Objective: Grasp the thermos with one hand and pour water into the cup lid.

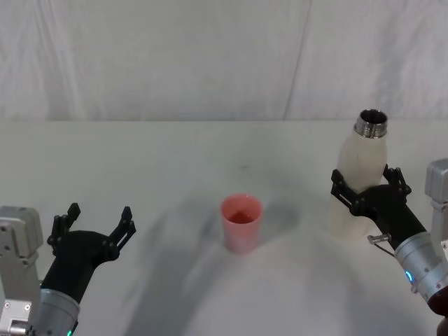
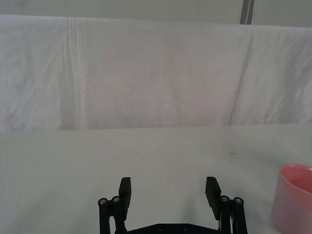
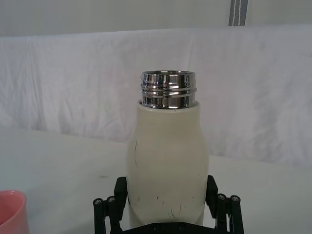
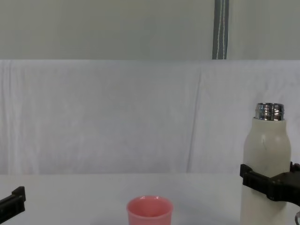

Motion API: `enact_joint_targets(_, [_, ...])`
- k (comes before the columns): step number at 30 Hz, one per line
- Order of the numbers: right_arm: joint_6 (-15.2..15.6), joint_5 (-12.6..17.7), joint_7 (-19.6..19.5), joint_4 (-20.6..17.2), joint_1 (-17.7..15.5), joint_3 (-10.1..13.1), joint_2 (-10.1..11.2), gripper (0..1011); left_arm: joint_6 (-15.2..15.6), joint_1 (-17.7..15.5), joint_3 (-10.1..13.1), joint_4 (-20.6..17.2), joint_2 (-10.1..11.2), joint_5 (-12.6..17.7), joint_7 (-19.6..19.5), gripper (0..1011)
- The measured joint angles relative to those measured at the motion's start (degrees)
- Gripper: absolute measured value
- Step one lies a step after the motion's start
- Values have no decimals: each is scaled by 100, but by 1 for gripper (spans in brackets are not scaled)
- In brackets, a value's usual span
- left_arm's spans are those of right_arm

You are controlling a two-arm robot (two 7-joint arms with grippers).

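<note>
The right end effector (image 1: 367, 189) clasps the upright thermos (image 1: 359, 175) at mid-body — cup (image 1: 241, 222) well to its left on the tabletop (image 1: 175, 161). The left end effector (image 1: 94, 224) rests low, fingers spread wide.

This looks like a robot test room or lab, staged rather than lived in. A plain white table (image 1: 210, 154) stretches out flat, and just behind its far edge a creased white cloth (image 4: 117, 117) hangs as a backdrop, shutting off whatever lies beyond. Above the cloth runs a bare pale wall (image 4: 103, 28) with a grey upright strip (image 4: 221, 29) on it. On the table stand just a bottle (image 1: 358, 178) and a pink cup (image 1: 241, 222), well apart from each other. Two black robot grippers, one to the left (image 1: 96, 222) of the cup and one to the right (image 1: 364, 185), complete the experimental look.
</note>
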Motion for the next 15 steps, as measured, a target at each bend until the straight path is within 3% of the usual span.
enact_joint_targets(15, [3, -3, 0, -4, -2, 2, 0, 1001, 0, 0, 0, 0, 0, 0, 0, 1001])
